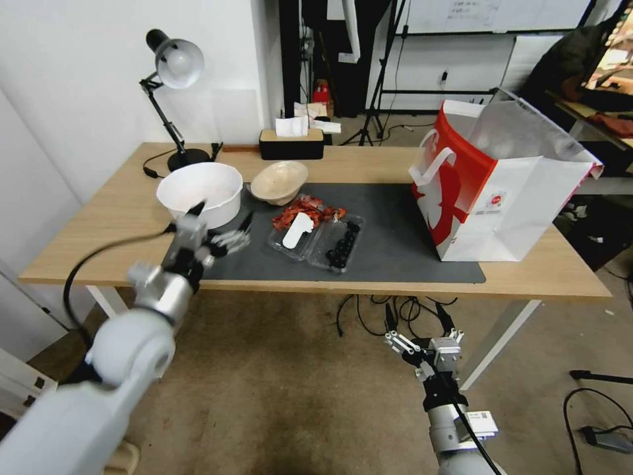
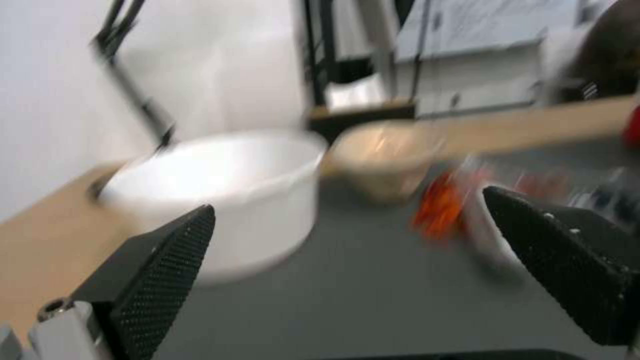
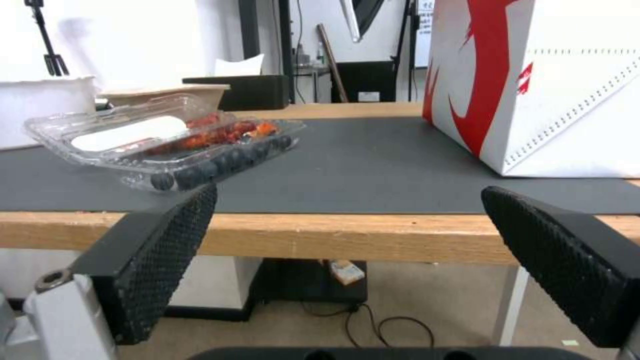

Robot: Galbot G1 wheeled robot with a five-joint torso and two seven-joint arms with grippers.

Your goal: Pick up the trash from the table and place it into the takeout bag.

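Left end effector [image 1: 221, 227]: raised over the desk's near left edge in the head view, lower left of centre, fingers spread wide and empty, just in front of the white bowl [image 1: 200, 192].
White bowl: left of centre on the desk [image 1: 119, 218], at the mat's [image 1: 395, 244] left end; seen large between the open fingers in the left wrist view.
Tan bowl [image 1: 279, 181]: just right of the white bowl, tilted, at the mat's far edge.
Clear clamshell tray [image 1: 316, 234]: centre of the frame on the mat, holding red wrappers [image 1: 303, 211], a white spoon-like piece and dark berries.
Takeout bag [image 1: 494, 191]: upright at right, mouth open, well apart from the trash.
Right end effector [image 1: 422, 333]: lower right of centre, below the desk's front edge, fingers spread, holding nothing.
Step in hand: likely the reach toward the first piece, the white bowl; nothing is gripped.
Next move calls for: probably lining one finger inside the rim and one outside, then closing.
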